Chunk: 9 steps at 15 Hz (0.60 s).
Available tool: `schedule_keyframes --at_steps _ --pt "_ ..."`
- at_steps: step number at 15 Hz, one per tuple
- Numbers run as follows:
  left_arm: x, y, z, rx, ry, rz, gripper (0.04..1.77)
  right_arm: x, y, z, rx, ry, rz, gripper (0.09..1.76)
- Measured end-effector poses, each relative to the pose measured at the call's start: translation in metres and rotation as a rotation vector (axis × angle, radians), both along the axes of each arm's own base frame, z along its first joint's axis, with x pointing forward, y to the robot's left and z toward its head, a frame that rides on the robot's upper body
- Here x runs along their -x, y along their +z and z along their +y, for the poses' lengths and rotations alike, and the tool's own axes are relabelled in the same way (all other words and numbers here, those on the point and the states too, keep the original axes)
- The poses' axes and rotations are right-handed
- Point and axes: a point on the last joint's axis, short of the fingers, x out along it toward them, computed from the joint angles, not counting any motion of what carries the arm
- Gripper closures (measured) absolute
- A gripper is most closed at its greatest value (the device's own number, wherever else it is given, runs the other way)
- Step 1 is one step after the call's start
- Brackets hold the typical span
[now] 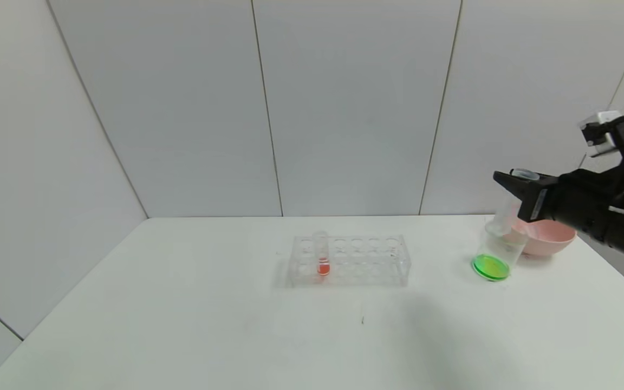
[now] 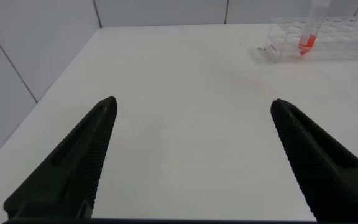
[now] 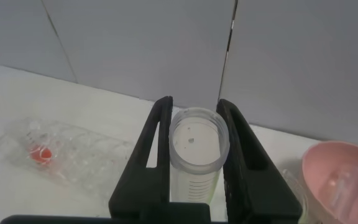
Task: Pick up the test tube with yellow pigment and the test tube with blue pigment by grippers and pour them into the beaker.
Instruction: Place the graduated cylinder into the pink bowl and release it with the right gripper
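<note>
My right gripper (image 1: 512, 181) is shut on an empty clear test tube (image 1: 504, 216) and holds it tilted above the beaker (image 1: 499, 252), tip down towards the rim. In the right wrist view the tube's open mouth (image 3: 194, 140) sits between the two fingers of this gripper (image 3: 194, 102). The beaker holds green liquid (image 1: 489, 266) at its bottom. No tube with yellow or blue liquid shows in any view. My left gripper (image 2: 193, 102) is open and empty over bare table, out of the head view.
A clear many-holed rack (image 1: 366, 260) stands mid-table with one orange-red tube (image 1: 323, 260) in it; both also show in the left wrist view, the rack (image 2: 340, 37) and the tube (image 2: 308, 37). A pink bowl (image 1: 547, 238) stands just behind the beaker, with a clear tube (image 3: 344, 186) lying in it.
</note>
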Motion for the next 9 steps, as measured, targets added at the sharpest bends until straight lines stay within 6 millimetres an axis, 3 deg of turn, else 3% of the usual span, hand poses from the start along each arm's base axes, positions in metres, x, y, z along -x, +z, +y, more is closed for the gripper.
schedule_keyframes --at_steps 4,9 --pt "0.000 0.000 0.000 0.000 0.000 0.000 0.05 0.066 0.008 -0.013 -0.009 -0.061 -0.047 1.30" --pt "0.000 0.000 0.000 0.000 0.000 0.000 0.05 0.155 0.033 -0.031 -0.034 -0.114 -0.179 1.30"
